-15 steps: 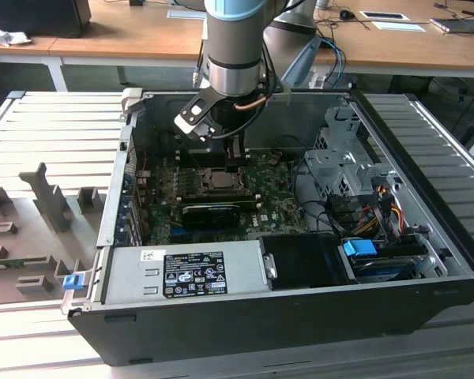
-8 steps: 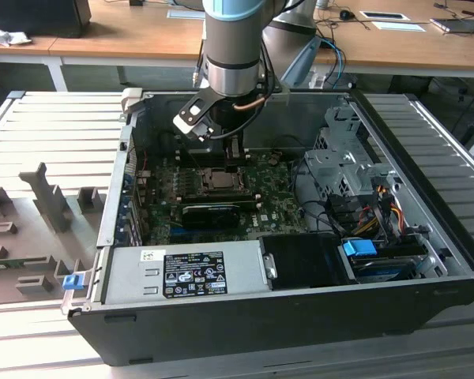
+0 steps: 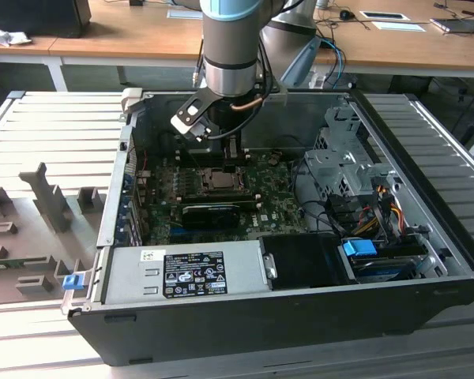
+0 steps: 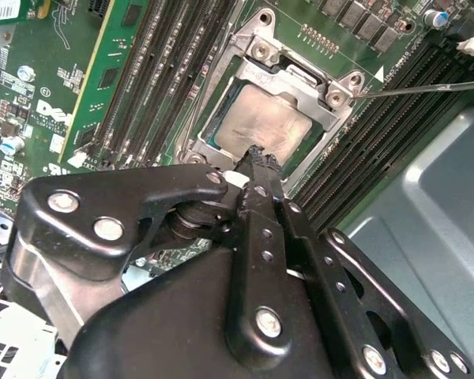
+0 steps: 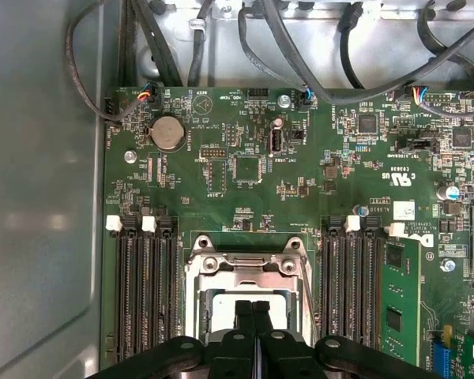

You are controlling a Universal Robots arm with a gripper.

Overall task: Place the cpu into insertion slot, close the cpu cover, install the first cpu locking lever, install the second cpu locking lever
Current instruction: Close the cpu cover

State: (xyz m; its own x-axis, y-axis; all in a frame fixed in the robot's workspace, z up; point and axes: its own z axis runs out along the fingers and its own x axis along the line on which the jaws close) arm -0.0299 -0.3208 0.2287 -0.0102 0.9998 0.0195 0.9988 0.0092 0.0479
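The tool (image 4: pixel 261 158) has its two black fingers (image 5: pixel 243 316) pressed together, and nothing is between them. It points down into an open computer case (image 3: pixel 261 324). In the second wrist view, the tip of the tool is right over one edge of the cpu (image 4: pixel 261 118). I cannot tell if it touches.

The cpu lies flat in the insertion slot (image 4: pixel 211 136) with its shiny grey side up. The cpu cover (image 4: pixel 322 120) is down around it like a silver frame, so the cpu shows through the big square hole. A thin metal lever (image 4: pixel 426 87) starts at one corner of the cover and sticks out over the long black memory slots (image 4: pixel 395 134) beside it.

All of this sits on a green board (image 5: pixel 300 181). In the first wrist view, a round silver battery (image 5: pixel 167 133) is farther off on the board. Black cables (image 5: pixel 300 47) loop past the board's edge.

In the exterior view, the case lies on a grey ribbed desk (image 3: pixel 55 118).
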